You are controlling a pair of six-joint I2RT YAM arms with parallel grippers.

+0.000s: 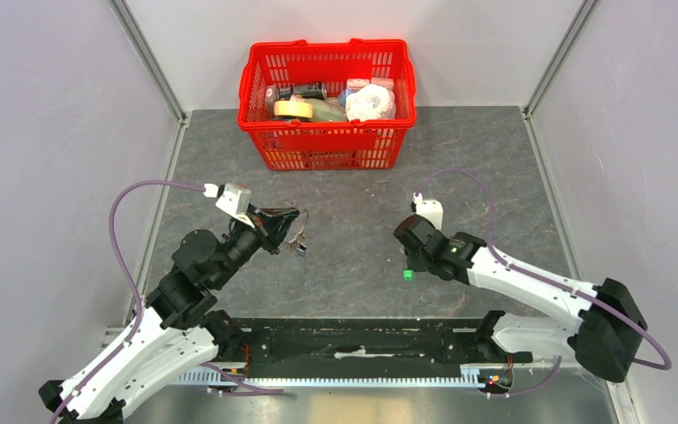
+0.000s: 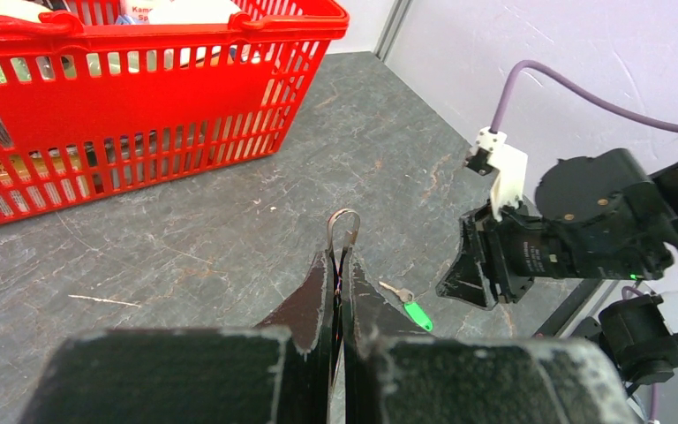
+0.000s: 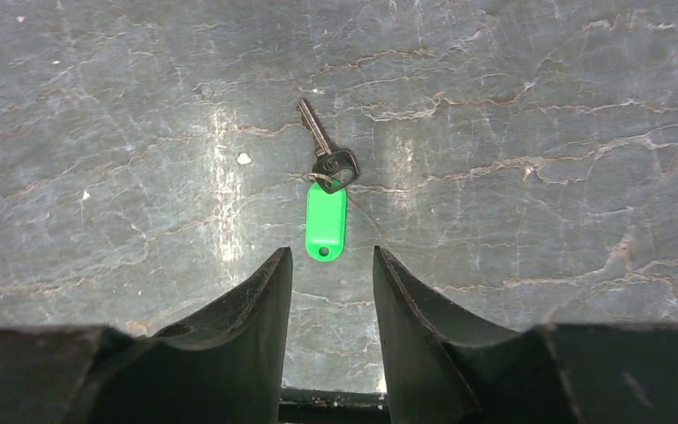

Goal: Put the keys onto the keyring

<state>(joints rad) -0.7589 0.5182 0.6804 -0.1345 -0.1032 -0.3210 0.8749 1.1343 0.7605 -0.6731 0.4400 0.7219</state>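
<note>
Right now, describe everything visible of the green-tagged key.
The green-tagged key lies flat on the grey stone-look table, ahead of the open right pincer, untouched. Its dark metal blade points away from the pincer. A small ring at its head joins a green plastic tag with a hole at its near end.

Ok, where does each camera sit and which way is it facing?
Top external: above and behind the robot, looking down at table and red basket; both arms show.
Left wrist: faces the basket and right arm; left end effector's shut fingers hold the keyring.
Right wrist: looks straight down at the green-tagged key; open right end effector frames it.
Shared: that key, in all three.
</note>
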